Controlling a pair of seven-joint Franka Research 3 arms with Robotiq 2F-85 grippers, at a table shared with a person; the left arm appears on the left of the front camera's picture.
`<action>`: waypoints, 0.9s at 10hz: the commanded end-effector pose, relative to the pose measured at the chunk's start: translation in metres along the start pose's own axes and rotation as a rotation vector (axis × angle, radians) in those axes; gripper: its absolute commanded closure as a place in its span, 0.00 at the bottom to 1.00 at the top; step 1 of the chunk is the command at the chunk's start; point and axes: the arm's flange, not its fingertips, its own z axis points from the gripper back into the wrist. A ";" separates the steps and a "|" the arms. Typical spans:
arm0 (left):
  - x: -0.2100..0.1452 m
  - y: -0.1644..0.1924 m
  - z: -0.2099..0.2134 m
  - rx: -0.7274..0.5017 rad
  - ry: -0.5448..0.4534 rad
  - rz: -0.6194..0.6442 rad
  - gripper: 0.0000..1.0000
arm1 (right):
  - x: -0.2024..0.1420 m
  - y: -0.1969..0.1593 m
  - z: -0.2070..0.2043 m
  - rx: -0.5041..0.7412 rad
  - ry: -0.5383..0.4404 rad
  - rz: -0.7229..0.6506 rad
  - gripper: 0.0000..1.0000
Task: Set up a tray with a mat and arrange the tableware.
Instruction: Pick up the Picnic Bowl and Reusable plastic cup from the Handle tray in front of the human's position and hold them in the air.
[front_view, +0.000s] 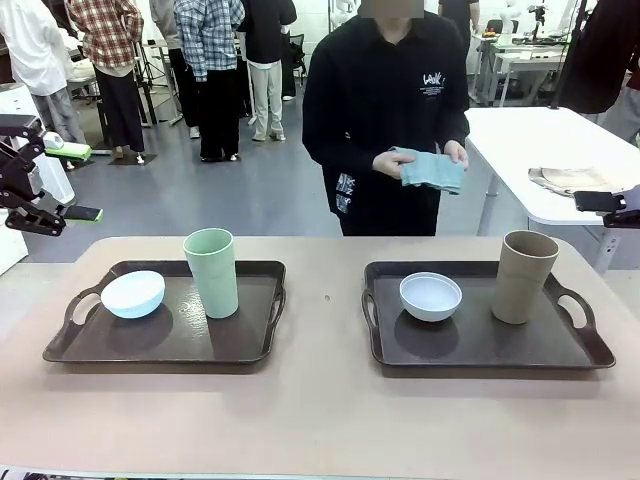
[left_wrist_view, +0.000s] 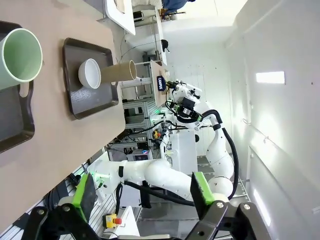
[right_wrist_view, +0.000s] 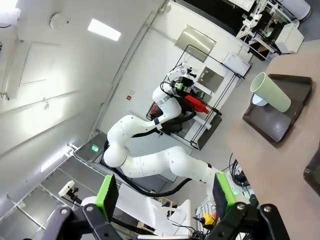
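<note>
I see left gripper (front_view: 75, 183) and right gripper (right_wrist_view: 165, 195) both spread wide, holding nothing. Person's hands (front_view: 395, 163) hold a folded blue mat (front_view: 432, 172) beyond the table (front_view: 330, 420).

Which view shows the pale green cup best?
The front view: the pale green cup stands whole and upright on the left tray. The left wrist view catches its mouth, cropped at the edge; the right wrist view shows it small and distant.

The right gripper (right_wrist_view: 165, 196) holds its black fingers with green pads (right_wrist_view: 106, 196) wide apart, with nothing between them. Beyond them stands the other white robot arm (right_wrist_view: 160, 161). At the right, on the beige table (right_wrist_view: 280, 172), a tall pale green handleless cup (right_wrist_view: 272, 91) stands on a dark brown tray (right_wrist_view: 274, 124), partly hiding a small pale blue bowl (right_wrist_view: 257, 100).
</note>
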 end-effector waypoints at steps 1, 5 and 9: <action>-0.001 0.001 -0.001 -0.021 -0.004 -0.024 0.00 | 0.000 0.001 -0.004 0.023 -0.016 0.017 0.00; -0.001 0.001 -0.001 -0.021 -0.004 -0.024 0.00 | 0.000 0.001 -0.004 0.023 -0.016 0.017 0.00; -0.001 0.001 -0.001 -0.021 -0.004 -0.024 0.00 | 0.000 0.001 -0.004 0.023 -0.016 0.017 0.00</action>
